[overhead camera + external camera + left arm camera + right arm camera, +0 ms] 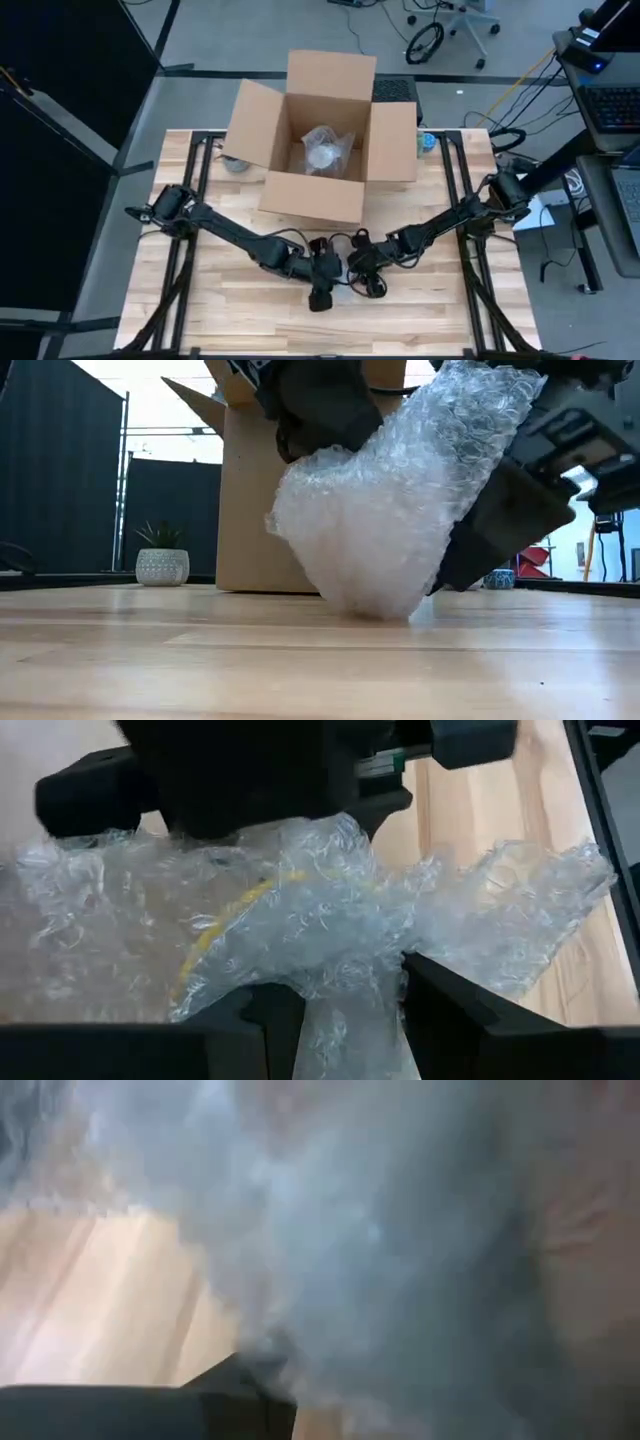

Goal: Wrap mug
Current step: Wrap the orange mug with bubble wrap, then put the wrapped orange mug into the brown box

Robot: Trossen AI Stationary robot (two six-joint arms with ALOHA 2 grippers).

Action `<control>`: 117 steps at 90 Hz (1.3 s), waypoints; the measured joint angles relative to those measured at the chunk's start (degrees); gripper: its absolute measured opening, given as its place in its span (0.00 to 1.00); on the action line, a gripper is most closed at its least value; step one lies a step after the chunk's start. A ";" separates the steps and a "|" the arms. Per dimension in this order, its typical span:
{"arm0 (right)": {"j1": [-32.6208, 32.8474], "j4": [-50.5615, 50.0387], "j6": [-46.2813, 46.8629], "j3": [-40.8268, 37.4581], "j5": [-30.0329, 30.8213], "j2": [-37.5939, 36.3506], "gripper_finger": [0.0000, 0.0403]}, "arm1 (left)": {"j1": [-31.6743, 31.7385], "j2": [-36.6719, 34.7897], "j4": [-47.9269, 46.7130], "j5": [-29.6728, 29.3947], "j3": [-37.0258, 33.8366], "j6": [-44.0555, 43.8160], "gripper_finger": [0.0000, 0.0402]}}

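Both arms meet near the middle of the wooden table [250, 310], in front of the open cardboard box [318, 150]. Between them is a bubble-wrap bundle [400, 500], which the low view shows as a bulging mass whose lower end touches the table top while its long axis leans up and to the right, ending in a ragged flared top. The mug is not visible as such; only a faint yellow streak shows through the plastic in the left wrist view, so its orientation cannot be told. The left gripper [345, 1010] has its two dark fingers [450, 1010] on either side of a gathered neck of the wrap, clenched on it. The right gripper [372, 285] sits just beside the left one, close against the bundle; its wrist view is filled by blurred plastic, and whether its fingers are closed or released cannot be told. Inside the box lies another crumpled clear wrapped item [325, 150]. A small potted plant [162, 558] stands on the far left of the table.
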 joint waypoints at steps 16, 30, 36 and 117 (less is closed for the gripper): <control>0.53 -4.01 2.19 0.37 -0.18 -0.24 0.38 | 0.10 0.07 0.35 1.99 0.06 -2.76 0.34; 0.29 0.57 2.20 0.35 -0.10 -0.21 0.45 | -0.87 0.10 -1.29 4.62 0.07 -8.41 0.34; -0.10 4.48 1.40 0.23 -0.12 0.42 0.48 | -1.59 0.15 -3.27 4.97 0.02 -9.99 0.34; -6.33 -29.18 -1.50 0.33 -9.68 -16.51 0.57 | 6.38 -0.04 -8.65 -1.69 4.98 -9.33 0.34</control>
